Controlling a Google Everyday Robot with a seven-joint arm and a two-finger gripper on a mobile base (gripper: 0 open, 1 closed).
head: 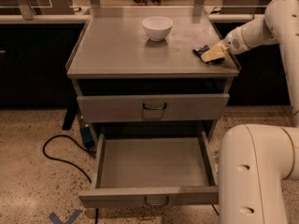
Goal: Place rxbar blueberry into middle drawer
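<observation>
Dark-wrapped rxbar blueberry [201,50] is held near the cabinet top's [117,50] 3 o'clock edge, gripper [213,54] against its 4 o'clock side; grey middle drawer [152,164], 6 o'clock below, stands pulled open.

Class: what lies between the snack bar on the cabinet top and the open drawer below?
In the camera view, the closed upper drawer front lies between the rxbar blueberry and the middle drawer. The gripper is at the bar.

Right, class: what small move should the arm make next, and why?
Probably keep hold of the rxbar blueberry and lift it just off the cabinet top. The gripper sits right at the bar, near the top's right edge, and the middle drawer below already stands pulled open.
</observation>
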